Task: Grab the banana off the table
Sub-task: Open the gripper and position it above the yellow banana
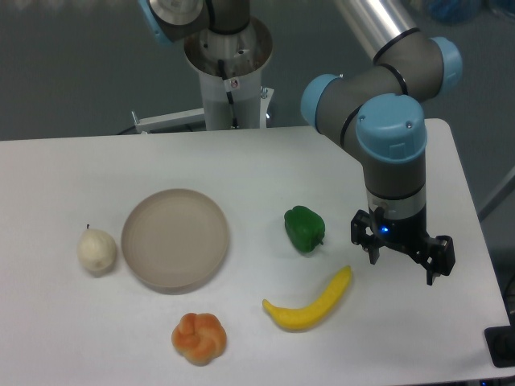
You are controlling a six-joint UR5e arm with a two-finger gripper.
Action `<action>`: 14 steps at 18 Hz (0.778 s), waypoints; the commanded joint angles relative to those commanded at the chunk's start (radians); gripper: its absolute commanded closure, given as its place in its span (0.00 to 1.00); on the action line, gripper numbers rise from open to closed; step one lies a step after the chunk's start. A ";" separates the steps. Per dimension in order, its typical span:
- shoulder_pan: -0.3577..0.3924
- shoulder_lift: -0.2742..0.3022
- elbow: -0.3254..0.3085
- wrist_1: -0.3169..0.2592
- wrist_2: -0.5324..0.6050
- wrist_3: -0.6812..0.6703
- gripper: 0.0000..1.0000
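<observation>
A curved, glossy yellow banana (310, 302) lies on the white table (241, 161); the black pincer (401, 268), fingers spread, hangs just right of its upper tip.

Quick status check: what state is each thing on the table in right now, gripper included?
banana: lying flat on the table, not gripped.
gripper: open, empty, beside the banana's upper tip.
plate: upright, empty.
green pepper: resting, untouched.
orange fruit: resting, untouched.
pale pear: resting left of the plate.

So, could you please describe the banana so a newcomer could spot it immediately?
On the white table, look right of the beige plate, toward the near edge. The banana lies below the green pepper: the only long, curved, bright yellow item.
</observation>
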 joint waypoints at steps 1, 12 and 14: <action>0.000 -0.003 0.003 0.002 0.000 -0.066 0.00; -0.002 -0.061 -0.031 0.115 0.032 -0.172 0.00; -0.002 -0.074 -0.032 0.129 0.044 -0.147 0.00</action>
